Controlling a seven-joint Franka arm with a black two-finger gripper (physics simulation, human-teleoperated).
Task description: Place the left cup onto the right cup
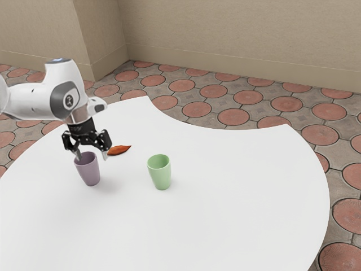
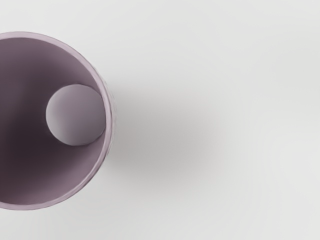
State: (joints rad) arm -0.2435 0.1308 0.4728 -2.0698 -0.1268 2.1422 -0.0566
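Observation:
A purple cup (image 1: 87,168) stands upright on the white round table (image 1: 225,214), toward the exterior view's left. To its right, a short gap away, a green cup (image 1: 159,171) also stands upright. My gripper (image 1: 90,154) hangs open just above the purple cup's rim, with its fingers spread to either side and nothing held. From above, the wrist view looks into the purple cup (image 2: 30,150), which lies off to one side of my hand rather than centred under it.
A small orange-red leaf-shaped object (image 1: 119,150) lies flat on the table just behind and between the two cups, close to my gripper. Bare white tabletop (image 2: 225,100) spreads beside the purple cup. The table's edge curves along the back and right.

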